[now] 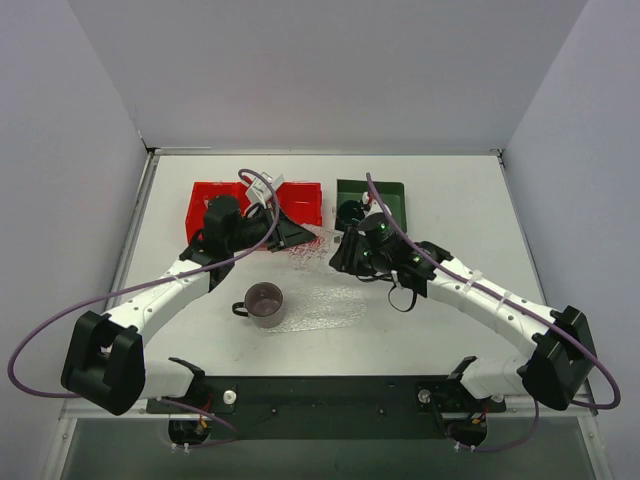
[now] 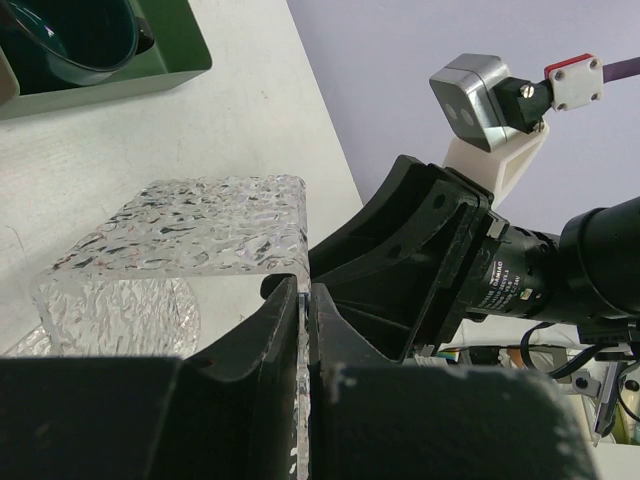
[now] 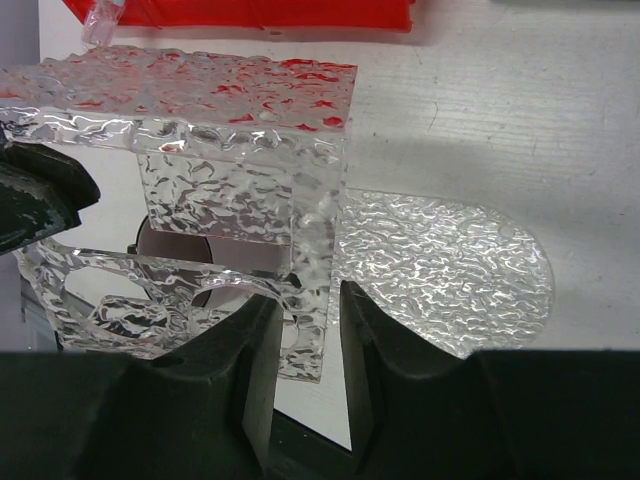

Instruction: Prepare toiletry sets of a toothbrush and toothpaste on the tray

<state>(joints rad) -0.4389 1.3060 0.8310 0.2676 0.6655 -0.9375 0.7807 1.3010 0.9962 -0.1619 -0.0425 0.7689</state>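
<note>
The clear bumpy oval tray (image 1: 325, 305) (image 3: 450, 270) lies flat on the table between the arms. Above its far end a bent clear bumpy rack (image 1: 308, 245) (image 3: 220, 100) (image 2: 200, 230) with cut-out holes hangs off the table. My left gripper (image 1: 295, 233) (image 2: 303, 295) is shut on one thin wall of the rack. The right gripper (image 1: 340, 258) (image 3: 308, 295) straddles the opposite wall: its jaws stand apart, and a gap shows between that wall and one finger. No toothbrush or toothpaste shows in any view.
A dark mauve cup (image 1: 265, 303) (image 3: 165, 240) stands at the tray's left end. At the back, the red bin (image 1: 215, 200) (image 3: 250, 10) is on the left. To its right the dark green bin (image 1: 385, 195) (image 2: 100, 80) holds a dark cup (image 2: 70, 35).
</note>
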